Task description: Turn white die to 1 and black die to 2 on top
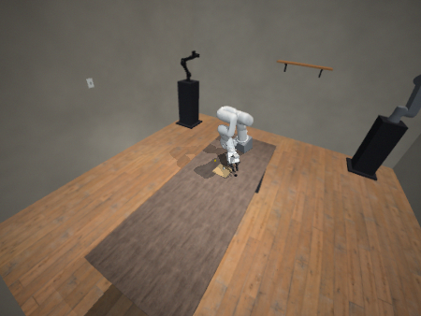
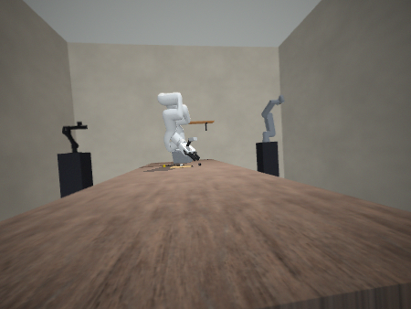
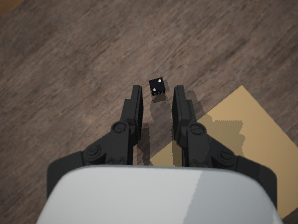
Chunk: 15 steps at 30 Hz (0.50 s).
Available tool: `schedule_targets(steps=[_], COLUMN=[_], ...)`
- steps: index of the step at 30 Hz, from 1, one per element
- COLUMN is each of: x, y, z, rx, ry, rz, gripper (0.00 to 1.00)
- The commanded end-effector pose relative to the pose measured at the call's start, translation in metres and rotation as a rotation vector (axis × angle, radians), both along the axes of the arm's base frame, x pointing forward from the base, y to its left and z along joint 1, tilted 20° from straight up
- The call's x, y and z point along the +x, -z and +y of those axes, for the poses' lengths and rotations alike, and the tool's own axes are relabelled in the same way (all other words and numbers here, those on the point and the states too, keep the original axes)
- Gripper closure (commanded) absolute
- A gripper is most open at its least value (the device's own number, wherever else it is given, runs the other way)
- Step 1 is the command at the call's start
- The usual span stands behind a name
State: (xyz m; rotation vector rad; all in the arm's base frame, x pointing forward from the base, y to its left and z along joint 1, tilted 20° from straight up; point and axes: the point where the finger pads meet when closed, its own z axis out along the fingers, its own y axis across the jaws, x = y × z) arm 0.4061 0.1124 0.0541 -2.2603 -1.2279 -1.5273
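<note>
The black two-fingered pincer (image 3: 157, 104) of the white six-joint arm (image 1: 232, 122) hangs over the long dark-brown wooden table (image 3: 60, 60), near the table's far end by the arm's base. Its fingers stand partly open with nothing between them. The small black cube-shaped die (image 3: 157, 86) lies flat on the bare table just beyond the fingertips, apart from both, off the mat. The tan square mat (image 3: 250, 135) lies flat beside it, partly under the right finger. The die's upper face shows white pips, too small to count surely. In the top view a yellow die (image 1: 214, 160) is a mere speck by the mat.
</note>
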Motion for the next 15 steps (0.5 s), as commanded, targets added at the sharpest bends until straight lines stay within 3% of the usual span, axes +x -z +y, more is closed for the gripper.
schedule_targets(steps=[1, 7, 15], x=[-0.001, -0.004, -0.016], y=[-0.002, -0.011, -0.043], z=[-0.001, 0.000, 0.003], rx=[0.000, 0.000, 0.000], ry=[-0.001, -0.001, -0.001], rz=[-0.001, -0.001, -0.001], gripper=[0.69, 0.69, 0.69])
